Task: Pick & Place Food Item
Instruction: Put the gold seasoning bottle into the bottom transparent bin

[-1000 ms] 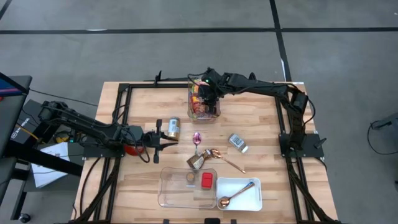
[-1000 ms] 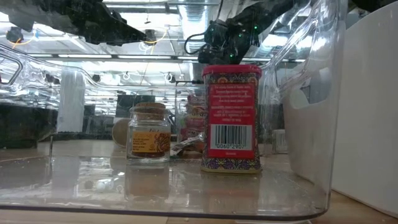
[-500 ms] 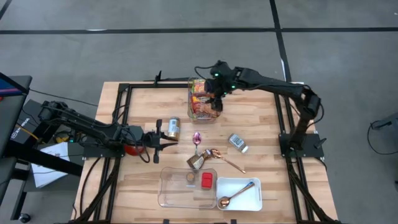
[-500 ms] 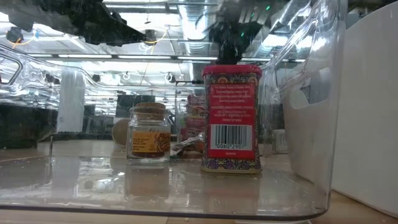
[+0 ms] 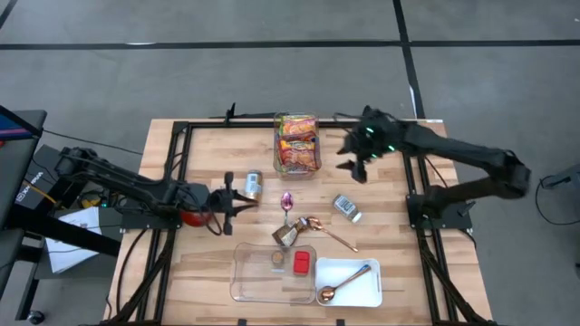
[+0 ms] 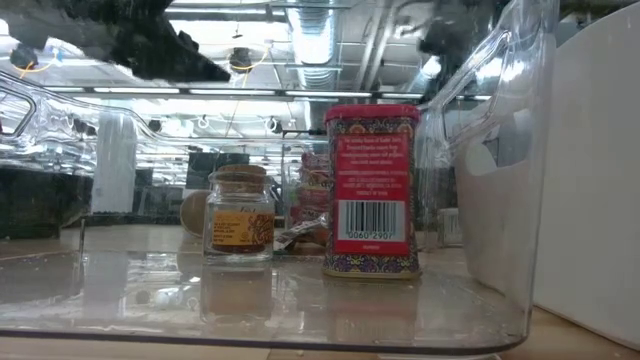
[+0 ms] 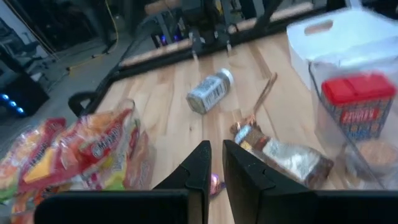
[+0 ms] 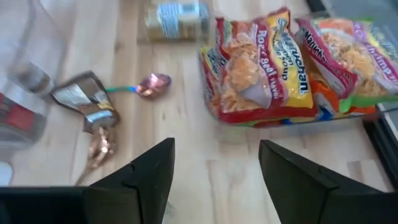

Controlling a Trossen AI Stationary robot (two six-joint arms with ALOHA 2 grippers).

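Several orange and red noodle packets point(image 5: 296, 143) point(image 8: 273, 62) lie in a clear bin point(image 5: 314, 168) at the table's far middle. My right gripper point(image 5: 352, 165) point(image 8: 214, 174) hangs open above the bare wood just right of the bin, with nothing between its fingers. My left gripper point(image 5: 237, 201) point(image 7: 214, 168) is shut and empty at the table's left, beside a can point(image 5: 253, 186) lying on its side. It points toward the table's right. A red tin point(image 6: 372, 190) and a small jar point(image 6: 240, 215) stand in a clear tray point(image 5: 249, 281).
A pink spoon point(image 5: 287, 201), a brown packet point(image 5: 288, 235), a copper spoon point(image 5: 331, 235) and a spice jar on its side point(image 5: 346, 207) lie mid-table. A white tray point(image 5: 362, 292) with another copper spoon sits at the near right. Bare wood shows at the far left and near left.
My right gripper has pulled up and out of the clear bin and swung toward the table's right edge. The noodle packets have stayed in the bin. My left arm has kept still.
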